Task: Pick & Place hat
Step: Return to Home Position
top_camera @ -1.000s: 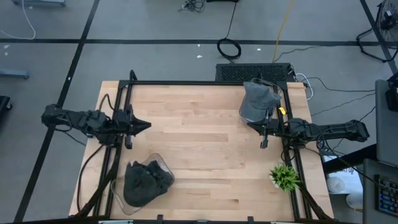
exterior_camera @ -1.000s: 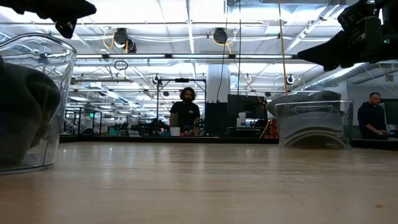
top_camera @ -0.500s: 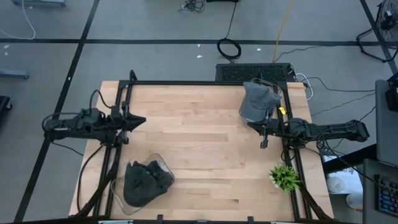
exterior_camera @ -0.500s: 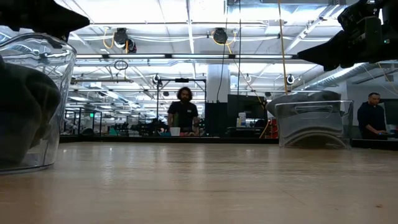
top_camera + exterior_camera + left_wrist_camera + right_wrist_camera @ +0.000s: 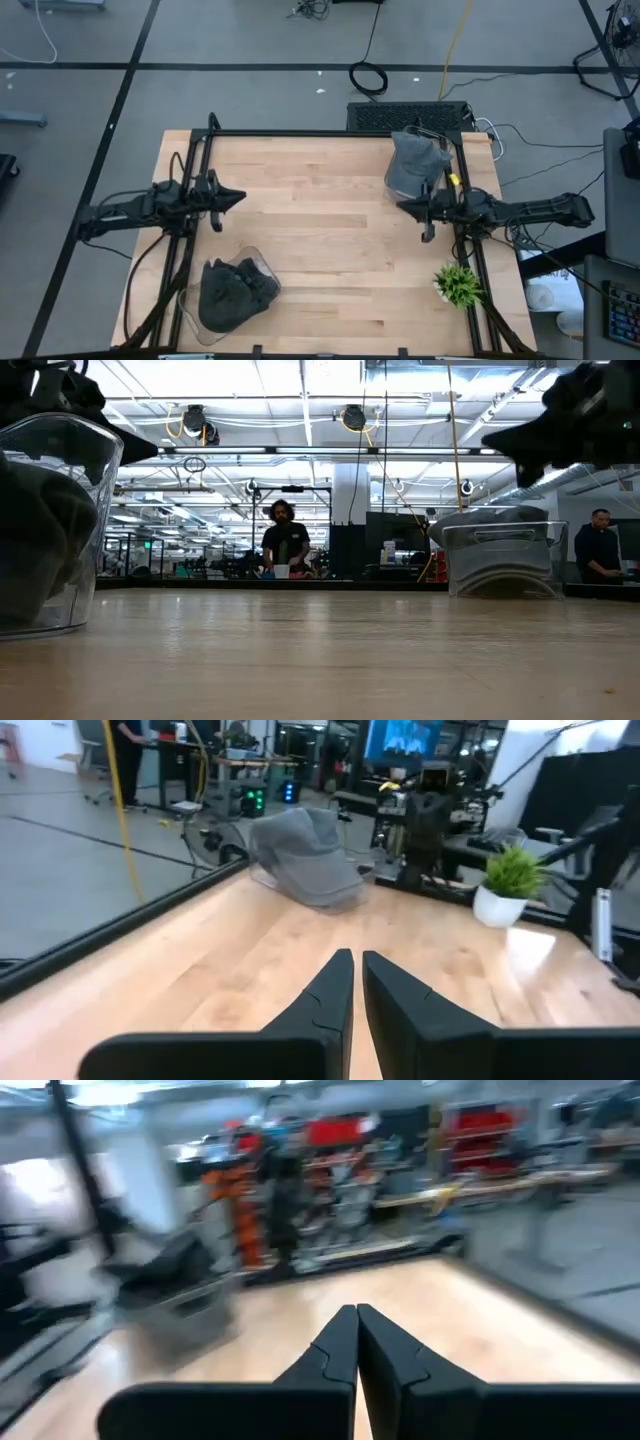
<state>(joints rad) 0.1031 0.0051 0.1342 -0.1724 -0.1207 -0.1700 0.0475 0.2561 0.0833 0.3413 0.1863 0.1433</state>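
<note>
A grey hat point(image 5: 415, 160) sits at the table's far right with a clear container point(image 5: 500, 555); whether it lies in or on the container does not show. The left wrist view shows the grey hat point(image 5: 305, 870) too. At the near left, a dark hat point(image 5: 235, 290) lies inside a clear bowl point(image 5: 60, 520). My left gripper point(image 5: 240, 197) hovers shut over the table's left side, pointing right, with its fingers point(image 5: 352, 965) together. My right gripper point(image 5: 402, 206) hovers shut just on the near side of the grey hat, pointing left, and shows in its wrist view point(image 5: 357, 1320).
A small potted plant point(image 5: 458, 283) stands at the near right corner. Black frame rails point(image 5: 195, 170) run along the table's left, right and far edges. Bare wood point(image 5: 320, 230) lies between the two grippers. People stand in the room beyond the table point(image 5: 283, 540).
My left arm has stretched out, its elbow swinging toward the near edge. Its gripper has sunk a little while staying over the table's left side. The right wrist view is blurred by motion and the right gripper has shifted slightly. Neither hat has moved.
</note>
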